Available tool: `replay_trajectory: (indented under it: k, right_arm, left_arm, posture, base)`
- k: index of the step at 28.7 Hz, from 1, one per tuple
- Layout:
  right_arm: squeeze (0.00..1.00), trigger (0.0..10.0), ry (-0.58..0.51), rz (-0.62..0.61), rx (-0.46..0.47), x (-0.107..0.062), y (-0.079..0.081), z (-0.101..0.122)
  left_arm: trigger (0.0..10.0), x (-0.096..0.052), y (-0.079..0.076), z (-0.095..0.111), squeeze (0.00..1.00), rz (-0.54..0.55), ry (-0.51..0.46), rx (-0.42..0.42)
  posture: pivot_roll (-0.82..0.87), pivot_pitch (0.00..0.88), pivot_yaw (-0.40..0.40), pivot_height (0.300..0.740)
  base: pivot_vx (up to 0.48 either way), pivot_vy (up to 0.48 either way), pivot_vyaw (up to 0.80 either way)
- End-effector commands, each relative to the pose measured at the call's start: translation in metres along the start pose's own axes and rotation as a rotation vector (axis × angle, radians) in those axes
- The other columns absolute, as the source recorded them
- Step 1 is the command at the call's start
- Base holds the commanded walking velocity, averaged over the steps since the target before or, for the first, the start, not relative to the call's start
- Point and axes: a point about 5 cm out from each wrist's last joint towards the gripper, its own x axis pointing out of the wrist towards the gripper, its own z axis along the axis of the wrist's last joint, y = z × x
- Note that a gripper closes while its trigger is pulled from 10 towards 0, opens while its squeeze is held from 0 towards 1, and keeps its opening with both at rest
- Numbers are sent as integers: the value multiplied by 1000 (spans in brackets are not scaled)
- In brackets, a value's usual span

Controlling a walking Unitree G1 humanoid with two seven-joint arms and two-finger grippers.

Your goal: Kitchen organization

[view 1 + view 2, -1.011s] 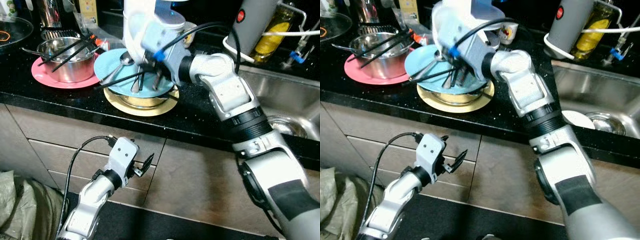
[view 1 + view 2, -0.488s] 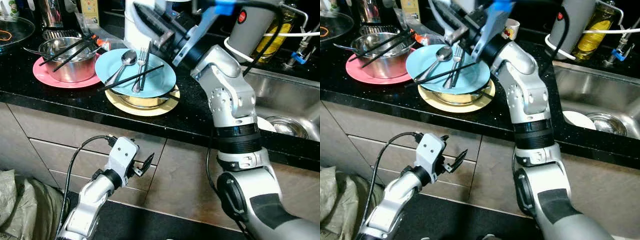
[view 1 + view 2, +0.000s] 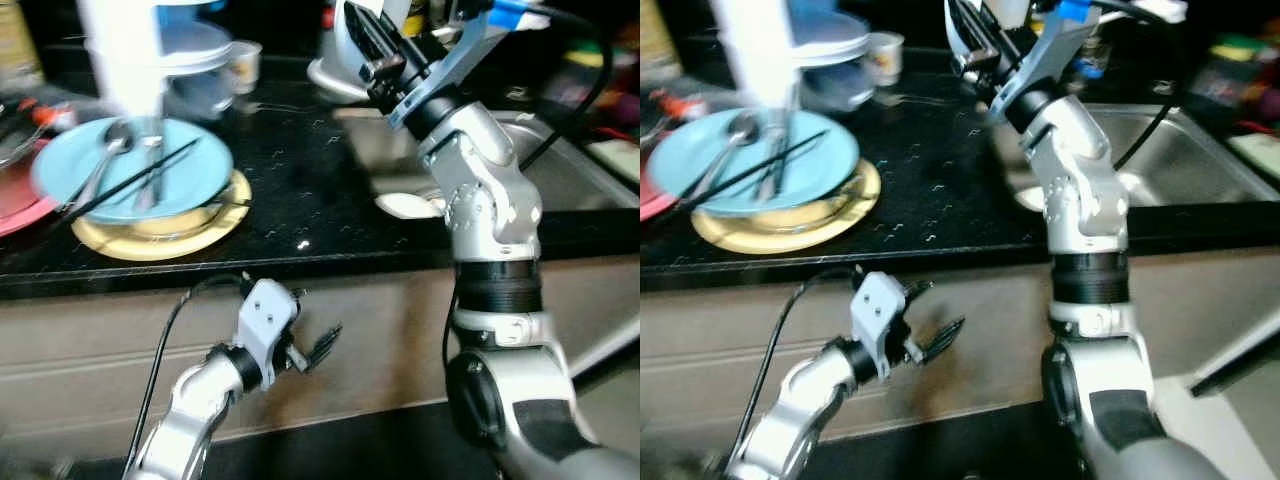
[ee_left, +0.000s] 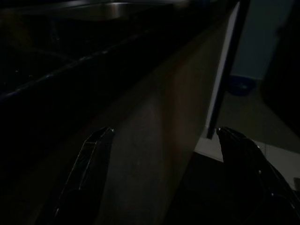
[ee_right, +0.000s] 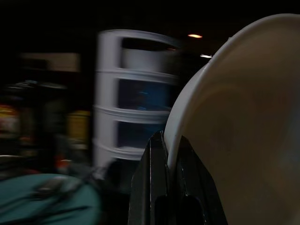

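Right hand point(image 5: 171, 176) pinches a white plate point(image 5: 243, 126) — raised above the counter point(image 3: 330, 210).

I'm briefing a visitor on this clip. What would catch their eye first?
The right hand, raised over the black countertop beside the steel sink, pinches the rim of a white plate. To its left, a light blue plate carrying cutlery and chopsticks sits on a yellow plate.

The right claw point(image 3: 975, 45), which a second ago was down over the round light-blue plate point(image 3: 130, 180) carrying the cutlery, has lifted off it and now stands raised above the black bench point(image 3: 320, 200) beside the sink, pinching the rim of a white plate point(image 5: 243, 131).
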Motion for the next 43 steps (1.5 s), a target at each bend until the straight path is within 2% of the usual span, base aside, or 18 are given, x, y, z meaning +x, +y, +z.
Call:
replay_trajectory:
  k: [1,7,9,11,15,17,19,25,30,36,39,43]
  right_arm:
    - [0,10000,6,-7,-29,0,1,-1]
    - [0,10000,70,-6,-96,-1,3,-11]
    - [0,10000,146,-9,-191,-2,1,-20]
    - [0,10000,146,-9,-191,-2,1,-20]
    - [0,10000,218,-46,-245,-6,-3,-33]
    - [0,10000,226,-52,-254,-7,-4,-34]
    - [0,10000,247,-55,-304,-8,-6,-36]
    - [0,10000,270,-48,-334,-9,-8,-37]
    - [0,10000,291,-36,-368,-9,-8,-38]
    - [0,10000,330,-31,-425,-10,-9,-44]
    - [0,10000,390,-14,-473,-11,-10,-51]
    - [0,10000,507,-14,-530,-12,-18,-65]
  left_arm:
    - [10000,-2,-2,-3,0,9,17,-26]
    - [10000,-3,0,-3,0,43,24,-45]
    - [10000,-4,1,-3,0,63,25,-59]
    - [10000,-4,1,-3,0,63,25,-59]
    - [10000,-6,2,-2,0,78,26,-76]
    - [10000,-6,3,-2,0,83,25,-81]
    - [10000,-7,2,-2,0,86,28,-83]
    - [10000,-7,2,-2,0,86,31,-85]
    - [10000,-6,1,-1,0,85,30,-89]
    - [10000,-6,-1,3,0,59,0,-110]
    - [10000,-7,-5,6,0,11,-14,-131]
    - [10000,-8,-4,6,0,12,-5,-128]
  posture:
    - [124,59,-127,740]
    - [127,61,-129,740]
    - [125,60,-128,740]
    - [125,60,-128,740]
    - [126,53,-129,740]
    - [126,53,-129,740]
    - [124,46,-132,740]
    - [124,47,-134,740]
    - [124,52,-137,740]
    - [120,58,-139,740]
    - [120,59,-140,740]
    - [118,63,-140,740]
  base:
    - [0,0,0]
    - [0,-45,0]
    - [0,-323,0]
    - [0,-345,0]
    - [0,-361,0]
    - [0,-360,0]
    - [0,-360,0]
    - [0,-369,0]
    - [0,-387,778]
    - [0,-200,0]
    - [0,0,0]
    - [0,0,0]
